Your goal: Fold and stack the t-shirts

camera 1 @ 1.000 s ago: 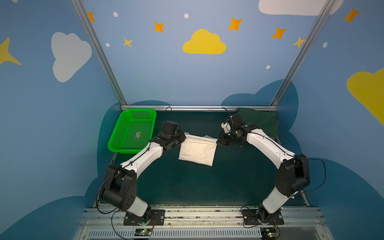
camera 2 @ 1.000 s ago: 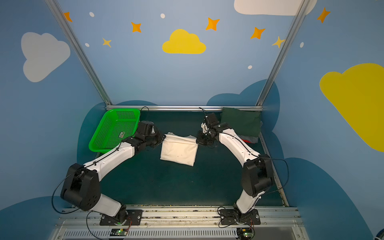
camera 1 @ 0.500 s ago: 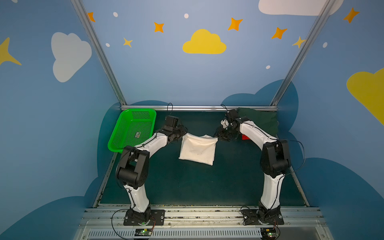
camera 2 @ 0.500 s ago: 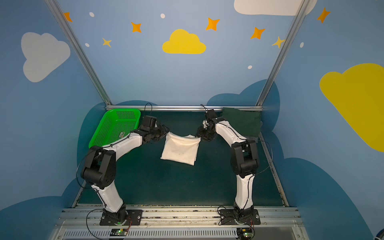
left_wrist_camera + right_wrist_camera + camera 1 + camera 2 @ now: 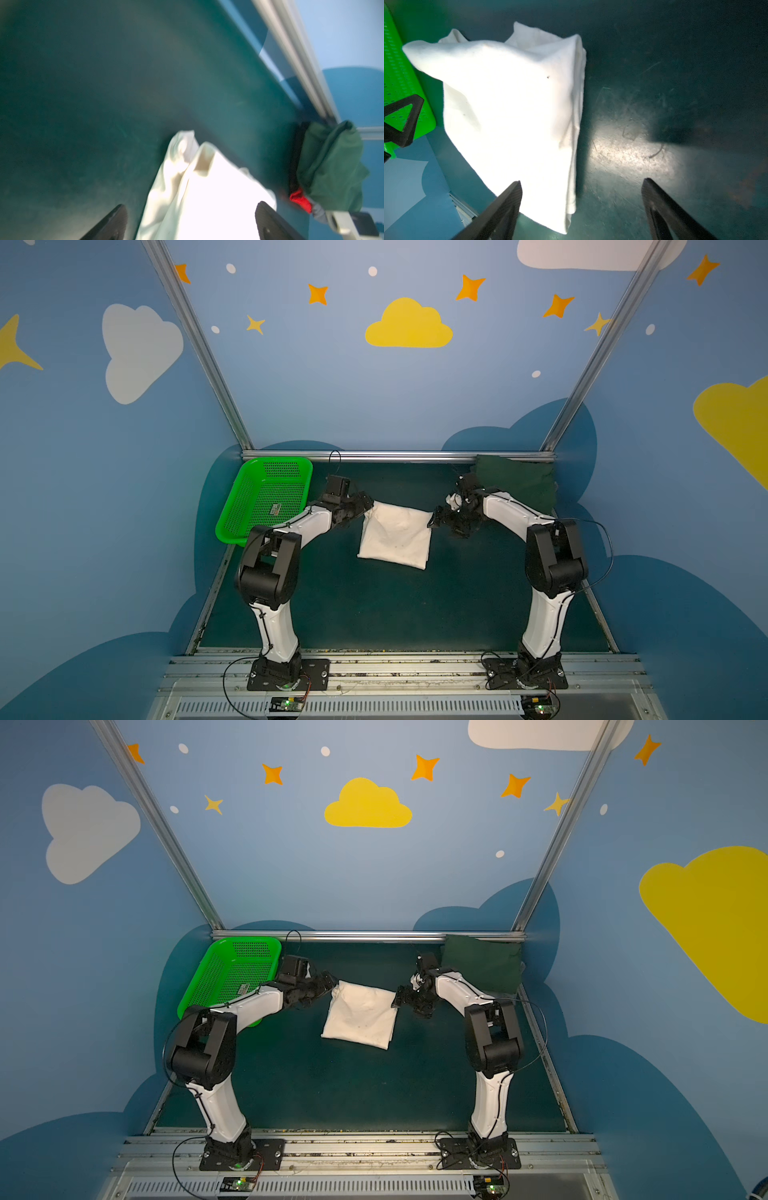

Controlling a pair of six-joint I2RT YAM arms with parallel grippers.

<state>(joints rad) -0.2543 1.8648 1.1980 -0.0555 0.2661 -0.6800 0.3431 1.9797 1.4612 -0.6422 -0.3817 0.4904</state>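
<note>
Right wrist view: I see the right gripper [image 5: 582,180] with its black jaws spread wide and nothing clamped. The cream-white tee [image 5: 508,108] overlaps one jaw tip in the picture; the other stands over bare mat.
Left wrist view: the left gripper [image 5: 190,204] is spread just as wide. The tee's cloth lies loose between the jaws, and I see neither one pressing it.
Tee position: in both top views it lies folded on the green mat [image 5: 374,614] at mid-table, between the two grippers, with one far corner just beside each.
Edges: the near edge is fairly straight but skewed to the table front. The far corners are rumpled into peaks, and one side shows stacked layers.
Open room: bare mat runs from the tee's near edge to the front rail [image 5: 395,664], between the arm bases.
Far right corner: the dark green tee [image 5: 515,487] sits folded against the back rail [image 5: 395,456], close behind the right arm [image 5: 511,506]. The red tee [image 5: 300,200] and grey tee [image 5: 318,211] peek out beneath it.
Far left corner: the green basket [image 5: 245,497] is close beside the left forearm [image 5: 307,524], which crosses its near corner in the picture.
Textures: soft matte cotton with a few dark specks, washed out under the wrist lights. The mat is scuffed, the basket is perforated plastic, and the jaws are ribbed.
</note>
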